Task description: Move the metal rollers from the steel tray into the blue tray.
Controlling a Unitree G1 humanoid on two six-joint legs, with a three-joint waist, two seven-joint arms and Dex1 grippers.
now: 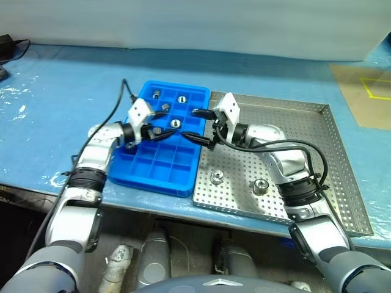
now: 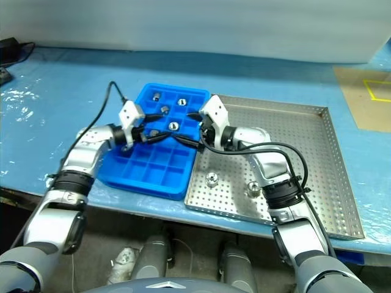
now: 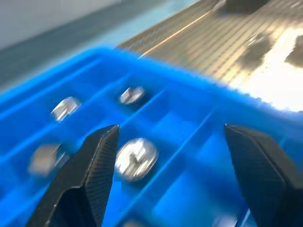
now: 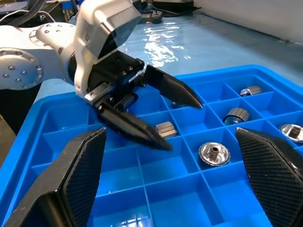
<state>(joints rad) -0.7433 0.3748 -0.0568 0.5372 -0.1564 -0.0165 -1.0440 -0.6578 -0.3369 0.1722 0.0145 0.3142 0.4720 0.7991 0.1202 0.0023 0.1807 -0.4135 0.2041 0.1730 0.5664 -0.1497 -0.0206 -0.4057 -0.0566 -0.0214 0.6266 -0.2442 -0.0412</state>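
Metal rollers (image 1: pixel 215 177) in steel tray (image 1: pixel 317 146) and blue tray (image 1: pixel 137 168); both grippers spread, empty.

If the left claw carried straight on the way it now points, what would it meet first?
Most likely the right claw, which faces it, open, across the bright blue compartmented plastic tray. The left claw, open and holding nothing, points level over the compartments toward it. Depth is unclear, so it might pass just beside.
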